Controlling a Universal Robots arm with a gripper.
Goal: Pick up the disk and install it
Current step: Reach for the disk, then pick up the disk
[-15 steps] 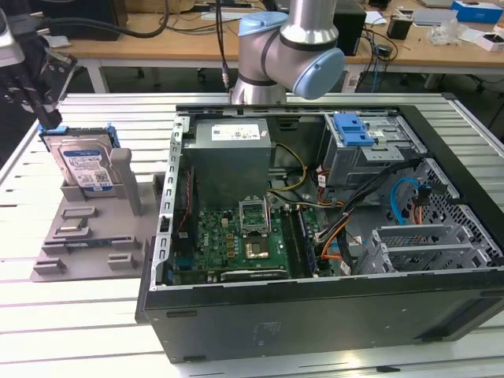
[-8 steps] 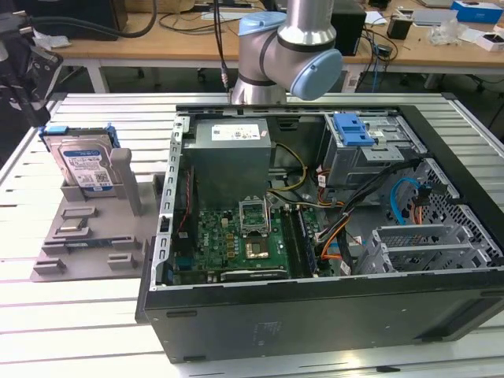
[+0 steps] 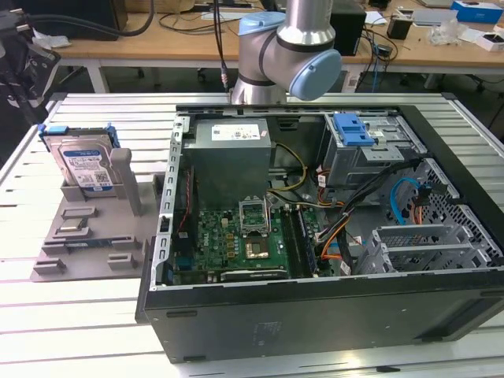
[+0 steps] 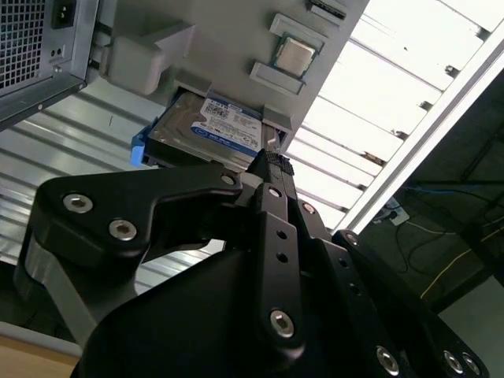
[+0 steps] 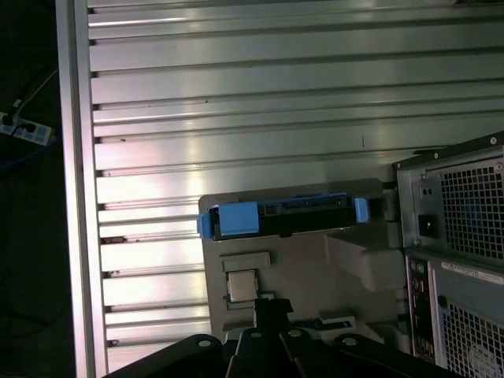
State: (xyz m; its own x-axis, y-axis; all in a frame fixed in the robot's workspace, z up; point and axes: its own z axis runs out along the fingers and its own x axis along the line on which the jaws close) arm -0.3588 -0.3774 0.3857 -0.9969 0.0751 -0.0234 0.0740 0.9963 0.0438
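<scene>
Hovering closed and empty, our pincer [image 5: 272,305] points at the disk [image 5: 283,216] standing edge-up ahead of its tip.

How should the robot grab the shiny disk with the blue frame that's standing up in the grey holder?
Probably best: come down from above and pinch the two broad faces of the flat silver-grey hard disk in its blue plastic bracket near its top. It stands on edge in the grey plastic holder, whose walls cover its lower part, leaving the top free.
</scene>
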